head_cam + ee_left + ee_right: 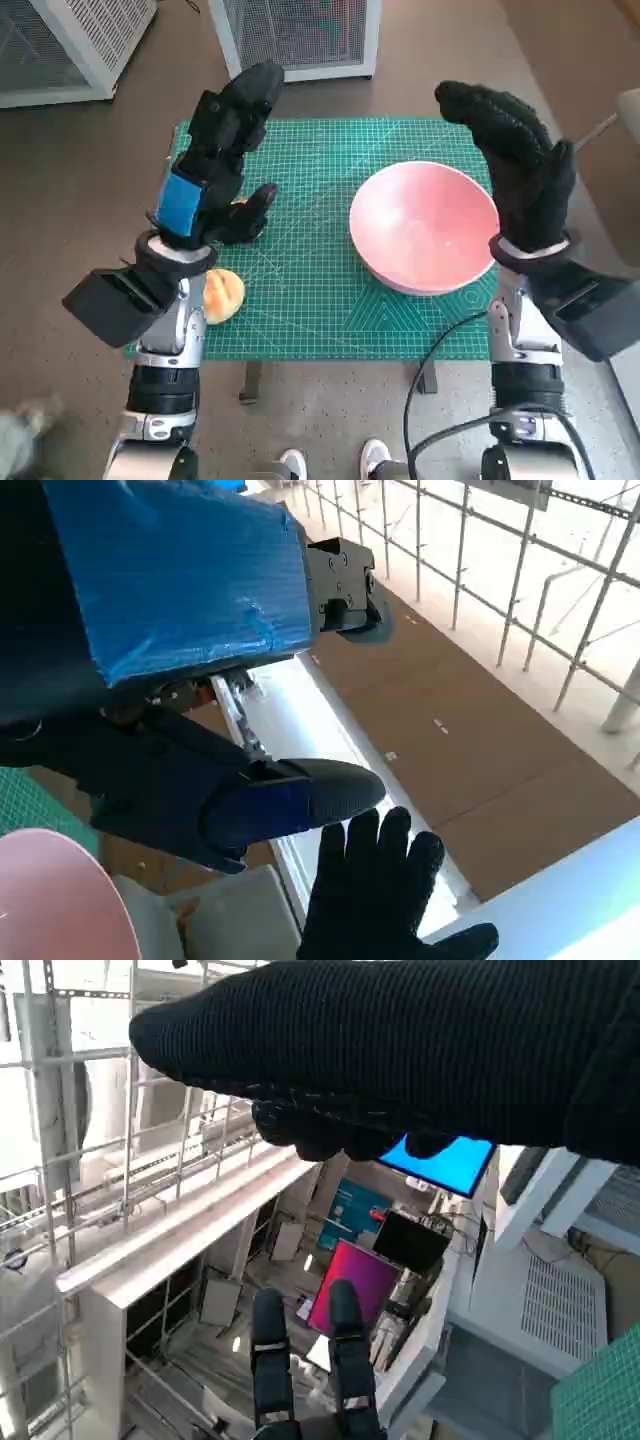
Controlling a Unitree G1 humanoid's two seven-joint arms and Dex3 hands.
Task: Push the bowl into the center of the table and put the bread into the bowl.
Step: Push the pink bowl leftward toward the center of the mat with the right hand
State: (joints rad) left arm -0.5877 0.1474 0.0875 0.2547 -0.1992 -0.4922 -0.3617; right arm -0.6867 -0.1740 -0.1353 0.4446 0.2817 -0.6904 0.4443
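Your left hand point(222, 150), hard black with smooth blue tape across its back, is raised over the tabletop point(310, 290), fingers apart and holding nothing. Your right hand point(515, 160), in its knitted black glove, is spread wide and empty beside the bowl point(424, 226). That bowl is round, glossy pink, with nothing inside, on the green gridded mat's right half. You'll find the bread point(223, 294), a rounded golden roll, near the mat's front left edge.
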